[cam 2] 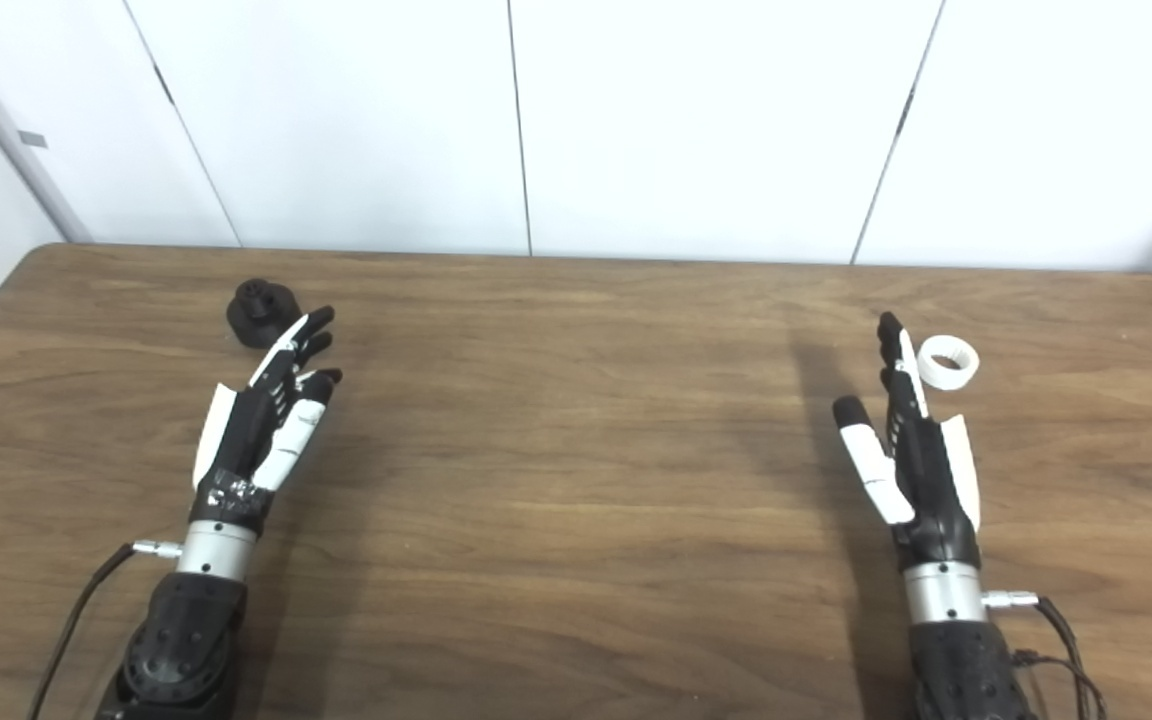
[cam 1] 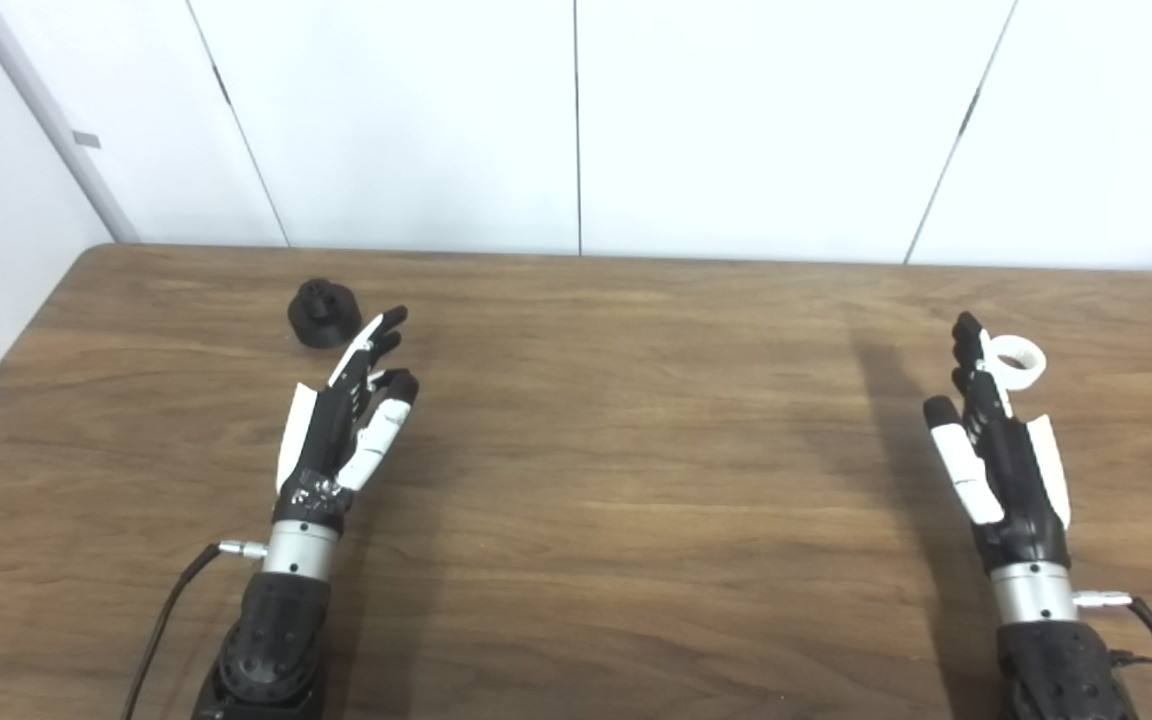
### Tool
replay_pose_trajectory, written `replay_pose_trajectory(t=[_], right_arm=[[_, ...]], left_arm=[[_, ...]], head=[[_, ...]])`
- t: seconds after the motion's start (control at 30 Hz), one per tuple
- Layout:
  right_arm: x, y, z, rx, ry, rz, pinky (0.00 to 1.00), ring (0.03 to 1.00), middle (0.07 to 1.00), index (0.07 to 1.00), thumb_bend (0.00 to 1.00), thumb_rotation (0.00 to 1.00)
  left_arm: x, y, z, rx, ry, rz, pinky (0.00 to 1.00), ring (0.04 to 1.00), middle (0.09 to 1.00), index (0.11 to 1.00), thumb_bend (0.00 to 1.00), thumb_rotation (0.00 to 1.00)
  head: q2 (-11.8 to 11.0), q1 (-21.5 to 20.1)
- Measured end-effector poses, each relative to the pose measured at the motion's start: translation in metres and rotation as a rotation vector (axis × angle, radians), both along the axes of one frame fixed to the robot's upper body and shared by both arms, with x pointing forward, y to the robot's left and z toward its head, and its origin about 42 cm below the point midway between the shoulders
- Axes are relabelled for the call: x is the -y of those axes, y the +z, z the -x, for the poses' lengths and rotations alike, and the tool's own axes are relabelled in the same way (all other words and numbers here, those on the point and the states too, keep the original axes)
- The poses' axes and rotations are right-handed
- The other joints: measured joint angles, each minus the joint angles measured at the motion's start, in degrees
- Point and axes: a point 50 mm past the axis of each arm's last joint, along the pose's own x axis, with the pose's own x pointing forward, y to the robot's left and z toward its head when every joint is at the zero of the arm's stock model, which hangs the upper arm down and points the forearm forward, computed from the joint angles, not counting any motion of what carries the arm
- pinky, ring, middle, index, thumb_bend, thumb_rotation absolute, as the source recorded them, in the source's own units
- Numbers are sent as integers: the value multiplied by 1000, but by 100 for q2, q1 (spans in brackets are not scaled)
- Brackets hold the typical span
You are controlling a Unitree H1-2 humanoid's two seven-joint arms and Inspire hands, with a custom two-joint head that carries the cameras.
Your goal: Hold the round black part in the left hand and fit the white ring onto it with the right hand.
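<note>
Two hands low in the frame, both empty with fingers spread and extended, palms turned inward: left hand (cam 1: pixel 341 425) at lower left, right hand (cam 1: pixel 998 450) at lower right, neither touching a part. Just beyond the left fingertips, toward the upper left, round black part (cam 1: pixel 321 313) standing on the wooden table (cam 1: pixel 616 430), close beside but apart from the hand. Just past the right fingertips, at right centre, white ring (cam 2: pixel 948 362) lying on the table, near the fingers yet not held. Likely first step: reach and grasp. Best done by carrying the left hand slightly forward and left, closing around the wide base so the raised top stays exposed; for the ring, pinching its rim to leave the bore free. Nothing between either hand and its part; only cables (cam 1: pixel 161 620) trailing near the wrists. Farthest back, plain white wall panels (cam 1: pixel 576 120).
</note>
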Motion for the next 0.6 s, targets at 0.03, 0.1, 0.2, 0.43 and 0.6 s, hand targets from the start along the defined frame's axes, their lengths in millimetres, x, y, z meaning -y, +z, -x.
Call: replay_pose_trajectory(t=[0.03,0.1,0.2,0.43,0.6], right_arm=[[0,0,0,0,0,-1,1000,1000,990,992,498,896],[0,0,0,0,0,0,1000,1000,992,991,501,902],[0,0,0,0,0,-1,1000,1000,993,990,503,897],[0,0,-1,8,4,-9,1000,1000,996,989,479,894],[0,0,-1,17,8,-9,1000,1000,995,990,456,880]], left_arm=[[0,0,0,1,0,0,789,916,952,921,625,838],[0,0,0,1,-1,-1,789,914,951,922,628,844],[0,0,0,5,-4,-2,791,914,950,923,630,841],[1,0,0,12,-6,-1,788,919,952,920,613,824],[1,0,0,24,1,-2,817,910,939,911,612,750]], head=[[0,0],[0,17],[-17,26],[-61,62],[-175,184]])
